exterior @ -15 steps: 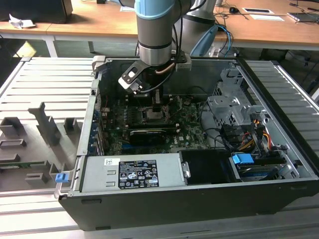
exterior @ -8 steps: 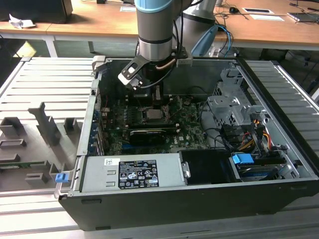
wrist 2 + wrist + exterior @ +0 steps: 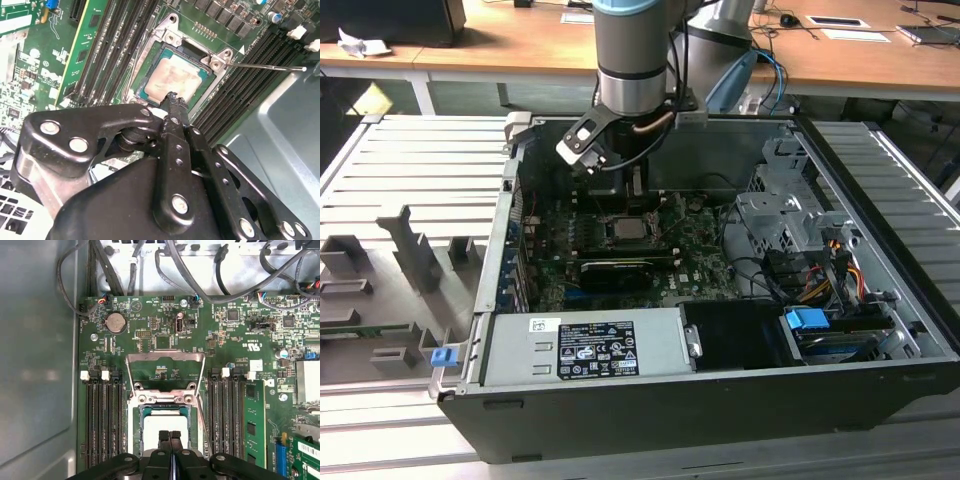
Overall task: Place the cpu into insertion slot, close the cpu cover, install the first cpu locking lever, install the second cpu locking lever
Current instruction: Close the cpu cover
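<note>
First wrist view: the hand point(image 3: 170, 435), fingers pressed together, hides part of the cpu point(image 3: 150, 427), seemingly seated.

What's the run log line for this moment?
cpu: seated in insertion slot | cpu cover: open | locking lever: unlatched | end effector: shut, over cpu

Showed a round grey wrist tube point(image 3: 632, 70) capped by a pale blue ring point(image 3: 640, 6). Below the tube, carried a copper-coloured cable loop point(image 3: 655, 122) and a white-faced black camera block point(image 3: 575, 143). Ended beneath the tube in a matte black gripper point(image 3: 172, 96) of jointed links, studded with round silver screws point(image 3: 180, 204).
</note>
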Controlling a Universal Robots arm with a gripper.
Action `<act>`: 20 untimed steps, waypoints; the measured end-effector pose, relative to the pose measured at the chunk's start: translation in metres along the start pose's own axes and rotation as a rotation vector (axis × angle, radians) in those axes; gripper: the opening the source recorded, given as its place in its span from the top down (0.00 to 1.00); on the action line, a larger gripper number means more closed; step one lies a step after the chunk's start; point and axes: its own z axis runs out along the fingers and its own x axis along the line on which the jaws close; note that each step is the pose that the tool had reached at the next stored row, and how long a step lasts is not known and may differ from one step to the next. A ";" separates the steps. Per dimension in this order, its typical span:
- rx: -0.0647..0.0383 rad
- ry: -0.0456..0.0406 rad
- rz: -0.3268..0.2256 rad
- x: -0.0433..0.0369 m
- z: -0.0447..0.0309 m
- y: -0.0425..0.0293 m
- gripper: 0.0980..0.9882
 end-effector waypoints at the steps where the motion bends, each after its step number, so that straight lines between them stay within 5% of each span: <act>1: 0.000 -0.0004 0.000 0.0000 -0.0005 0.0001 0.99; 10: 0.000 -0.0108 -0.001 0.0007 -0.0098 0.0008 0.99; 20: 0.000 -0.0122 -0.001 0.0008 -0.0170 0.0014 0.99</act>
